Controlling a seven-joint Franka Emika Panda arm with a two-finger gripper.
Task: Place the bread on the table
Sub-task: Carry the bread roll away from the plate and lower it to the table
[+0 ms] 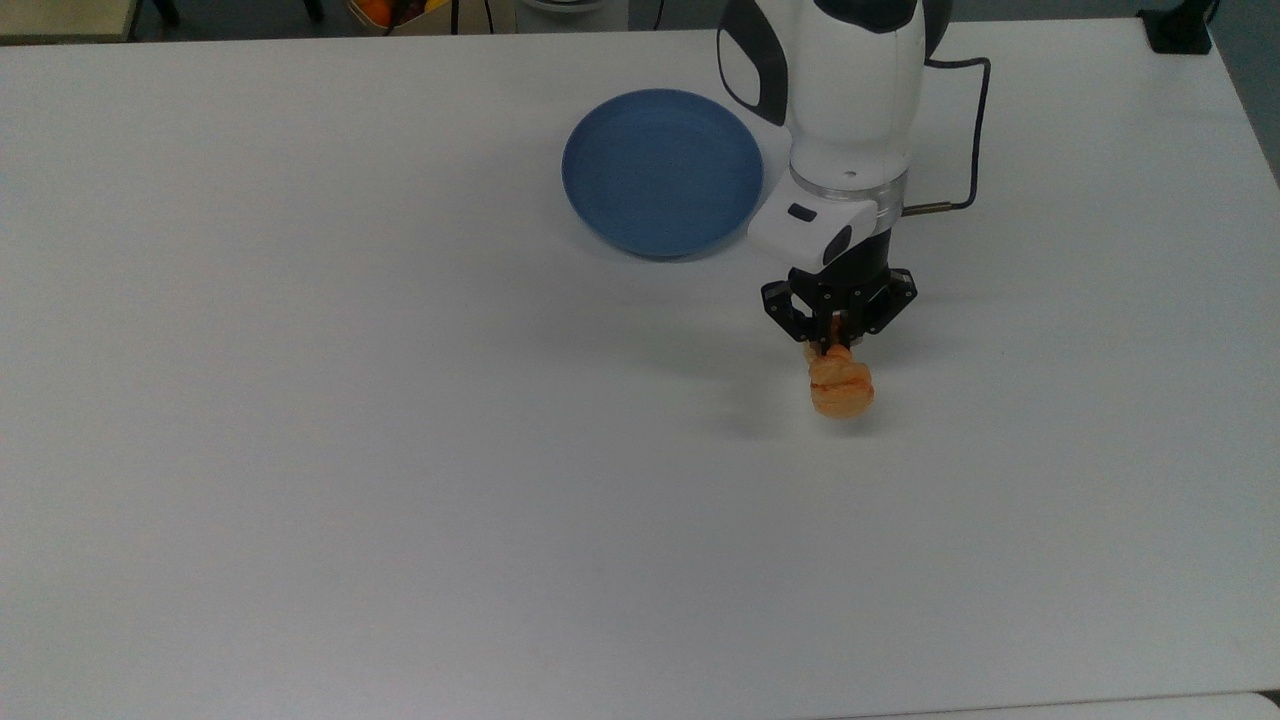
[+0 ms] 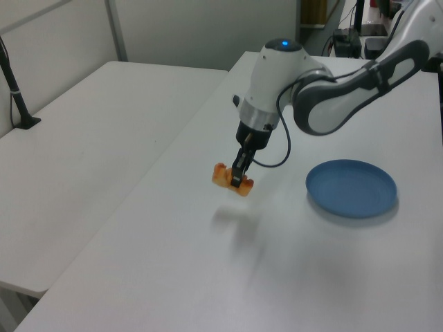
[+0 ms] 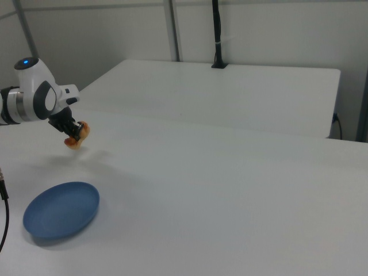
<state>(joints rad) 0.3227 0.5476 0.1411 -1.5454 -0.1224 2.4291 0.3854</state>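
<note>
Pincer [image 1: 838, 345]: pinching the bread, fingers pressed against the loaf's middle.
Bread [image 1: 841, 388]: small orange-golden loaf hanging from the pincer, lifted above the desk, its shadow lying on the white surface beneath.
Desk [image 1: 400, 450]: large white top beneath the raised bread.
Blue plate [image 1: 660, 170]: round, resting on the desk, near the arm, apart from the bread, toward the top view's upper left of it.

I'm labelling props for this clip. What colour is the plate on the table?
Plain blue, no pattern; the plate shows best in the top view.
</note>
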